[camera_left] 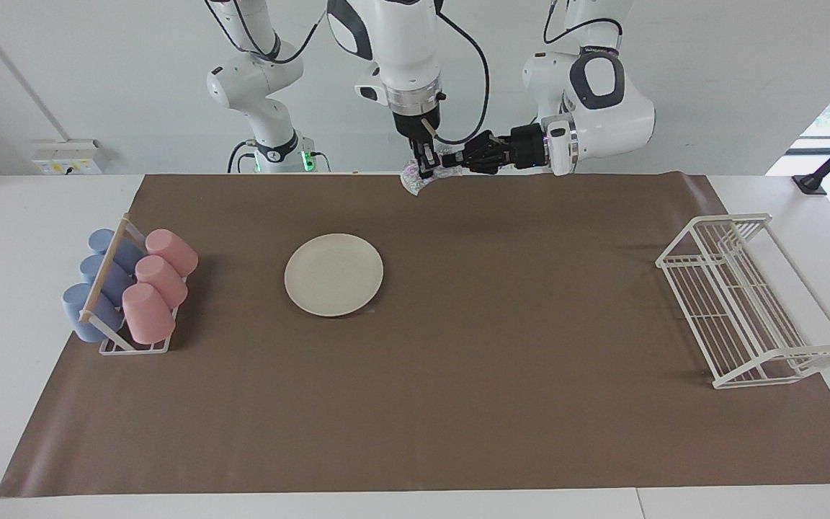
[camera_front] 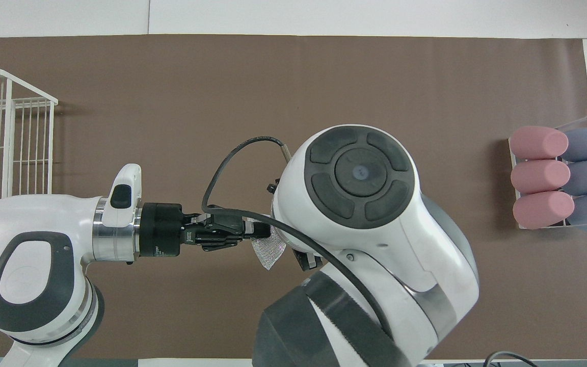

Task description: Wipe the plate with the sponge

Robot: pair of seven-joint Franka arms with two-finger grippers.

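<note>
The cream-white plate [camera_left: 333, 274] lies flat on the brown mat, toward the right arm's end; in the overhead view the right arm hides it. The silvery sponge [camera_left: 415, 182] hangs in the air over the middle of the mat, well clear of the plate. It also shows in the overhead view [camera_front: 269, 252]. My left gripper [camera_left: 452, 164] reaches in level and is shut on one end of the sponge; it also shows in the overhead view [camera_front: 259, 233]. My right gripper [camera_left: 426, 171] points straight down and touches the sponge's other end.
A holder with pink and blue cups [camera_left: 130, 288] stands at the right arm's end of the mat. A white wire rack [camera_left: 739, 303] stands at the left arm's end. The brown mat [camera_left: 494, 375] covers most of the table.
</note>
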